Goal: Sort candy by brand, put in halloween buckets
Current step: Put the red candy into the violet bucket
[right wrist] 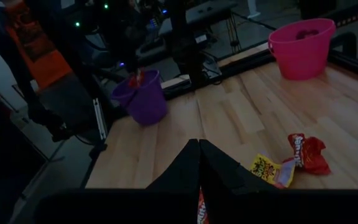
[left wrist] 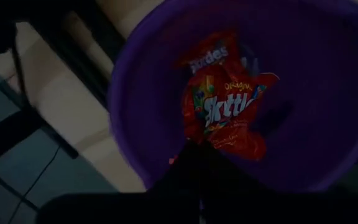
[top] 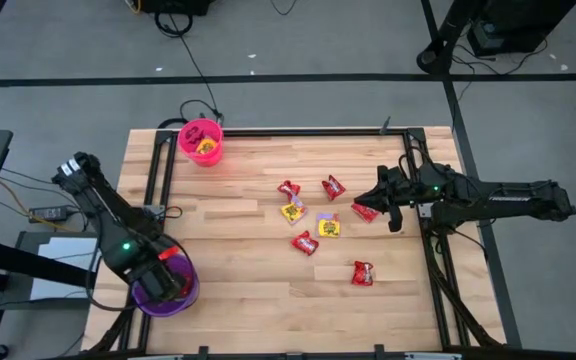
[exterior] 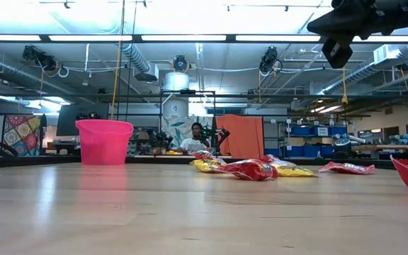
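Under the left claw (top: 160, 268), a purple bucket (top: 183, 296) is showing shiny red packets (left wrist: 225, 109) with white lettering. Beside the right claw (top: 376, 201), red packets (top: 334, 187) and yellow ones (top: 293, 211) are lying on pale wood (top: 248, 270). Far across, a hot pink bucket (top: 201, 140) is standing.

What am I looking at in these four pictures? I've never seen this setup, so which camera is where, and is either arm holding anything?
Two dark robot arms work at a wooden table. One camera looks straight down, one sits at tabletop level, and one rides on each wrist. Loose candy, red and yellow packets, lies mid-table. A pink bucket stands at the far edge. The left gripper is shut and empty over the purple bucket at the near left corner. The right gripper is shut; a red packet shows at its fingers, though whether it is gripped is unclear.
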You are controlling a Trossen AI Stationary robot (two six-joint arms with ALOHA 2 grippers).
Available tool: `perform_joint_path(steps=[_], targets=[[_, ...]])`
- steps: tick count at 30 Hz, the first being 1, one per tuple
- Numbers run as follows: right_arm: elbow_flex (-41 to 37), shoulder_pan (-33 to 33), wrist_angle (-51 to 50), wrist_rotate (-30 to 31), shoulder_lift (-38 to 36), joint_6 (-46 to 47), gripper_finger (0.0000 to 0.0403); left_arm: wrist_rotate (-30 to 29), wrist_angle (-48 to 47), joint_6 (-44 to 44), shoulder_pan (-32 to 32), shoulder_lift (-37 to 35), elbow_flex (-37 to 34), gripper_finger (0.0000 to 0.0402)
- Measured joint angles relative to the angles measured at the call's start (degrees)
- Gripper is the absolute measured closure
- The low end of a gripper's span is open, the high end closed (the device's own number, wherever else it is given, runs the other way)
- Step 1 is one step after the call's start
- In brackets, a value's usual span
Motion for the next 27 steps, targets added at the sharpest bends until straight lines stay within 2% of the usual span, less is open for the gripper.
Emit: perform_joint_path(steps=[4, 10, 13, 16, 18, 23, 27], targets=[[0.0, 0.0, 0.0, -0.1, 0.0, 0.0, 0.0387, 0.3, 2.1, -1.1, 0.0, 0.0, -1.2, 0.0364], [0.0, 0.0, 0.0, -0.8, 0.0, 0.2, 0.0387, 1.4, 1.1, -1.5, 0.1, 0.0, -0.9, 0.0289], [0.0, 0.0, -0.2, -1.0, 0.0, 2.4, 0.0387, 1.8, -0.5, -1.3, 0.7, 0.0, 0.9, 0.0256], [0.1, -0.2, -0.8, -0.8, 0.3, 5.3, 0.0386, 0.3, -5.9, -1.3, 2.1, 0.0, 5.1, 0.0233], [1.2, -0.7, -2.9, -0.9, 1.5, 5.9, 0.0386, -4.6, -4.2, -0.8, 3.2, -1.4, 7.7, 0.0223], [7.3, -1.8, -6.4, -1.4, 8.3, 3.8, 0.0374, -23.4, -5.0, -2.2, 7.6, -5.8, 14.0, 0.0216], [13.9, -2.9, -6.9, -0.6, 16.1, -1.2, 0.0342, -35.4, -5.1, 4.5, 13.0, -8.3, 17.6, 0.0215]])
